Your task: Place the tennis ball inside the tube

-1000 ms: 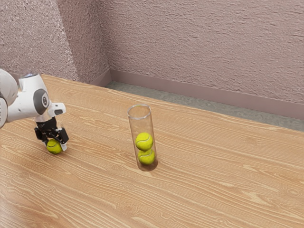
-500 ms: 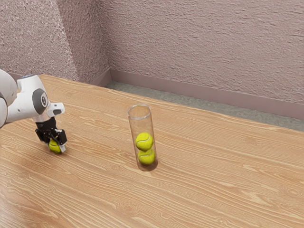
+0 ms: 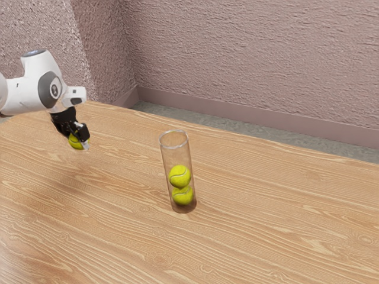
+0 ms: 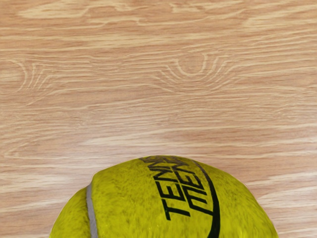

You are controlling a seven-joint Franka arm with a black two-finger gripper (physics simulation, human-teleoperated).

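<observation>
In the exterior view, jaws at left grip a tennis ball (image 3: 74, 142) above the desk (image 3: 266, 236); the central clear tube (image 3: 176, 155) holds two more balls (image 3: 180, 176).

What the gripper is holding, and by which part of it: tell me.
A tennis ball, held by two opposite sides between the fingers of the gripper.

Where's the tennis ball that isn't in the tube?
In the exterior view, that tennis ball is held by the end effector above the wooden table, to the exterior view's left of the clear tube.
</observation>
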